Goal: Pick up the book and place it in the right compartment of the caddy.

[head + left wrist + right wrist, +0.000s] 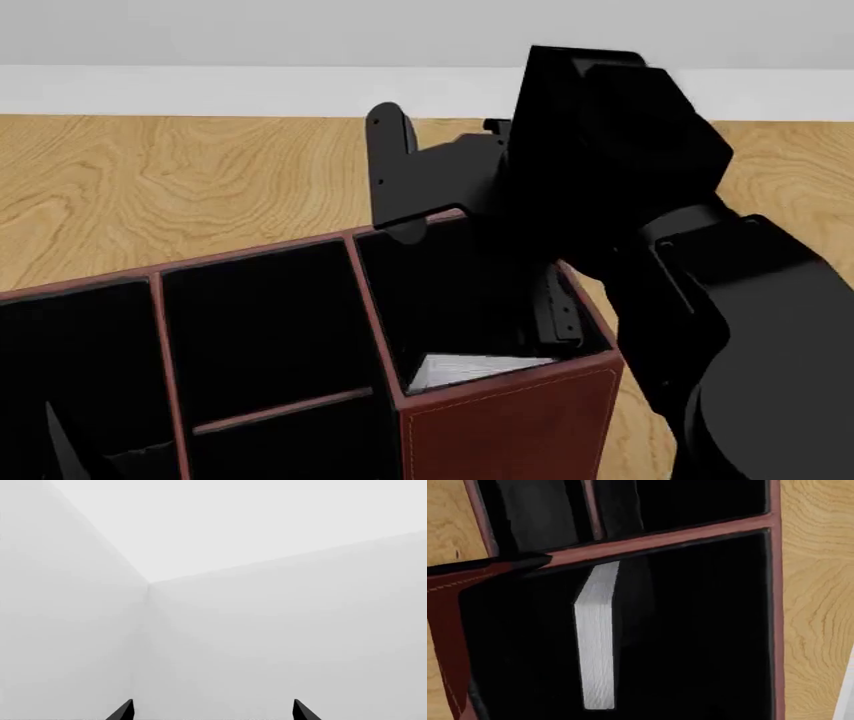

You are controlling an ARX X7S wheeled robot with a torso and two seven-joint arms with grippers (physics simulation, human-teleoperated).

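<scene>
right gripper (400,170) hangs just above the caddy (514,430), mostly swallowed by its own black arm; one finger shows above the far wall of the right compartment (461,300), the other is hidden, so cannot tell how wide its jaws stand or whether they touch anything. the book (597,650) sits inside the right compartment, black cover lost against the black lining, only the white page edges readable, a sliver of them in head view. in the right wrist view its long axis runs from the divider wall toward the opposite wall. left gripper (213,711) shows only two dark fingertips spread well apart, nothing between them, facing a plain white wall corner (148,584). caddy stands on a light wood floor (174,190), cut off at head view's lower edge; white wall beyond.
</scene>
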